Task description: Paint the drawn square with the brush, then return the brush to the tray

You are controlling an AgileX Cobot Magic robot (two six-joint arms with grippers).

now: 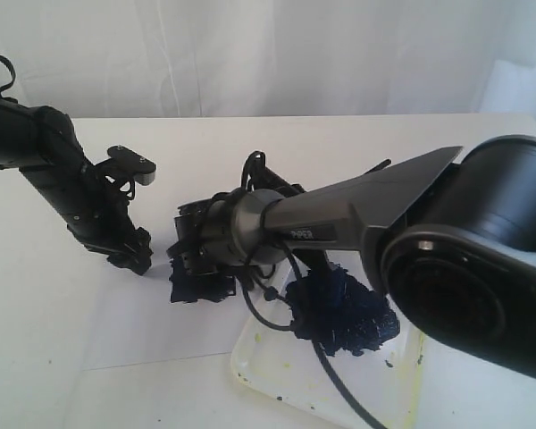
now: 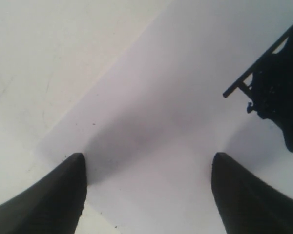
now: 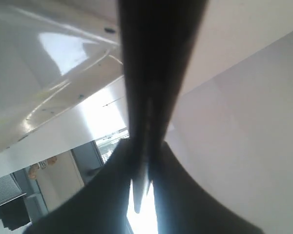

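- Brush [image 3: 156,73] shows as a dark, blurred stick running straight in between the fingers of the right gripper [image 3: 140,163]. The jaws are drawn almost together and pinch it, with only a sliver of light between them.
- Off to one side of that gripper's fingers lies the drawn square [image 1: 201,288], a dark blue patch on the white paper sheet [image 1: 152,335]. The gripper is tilted far from straight down.
- The tip of the brush is hidden, so I cannot tell whether it touches the square.
- Just beside the square sits the tray [image 1: 250,362], clear plastic with yellowish marks on its rim. It holds a large dark paint blob [image 1: 339,315], and the right arm [image 1: 339,219] passes above the blob.
- On the side of the square away from the tray, the left gripper [image 2: 147,163] hangs over the paper, apart from the square. Its jaws are spread wide with nothing between them.
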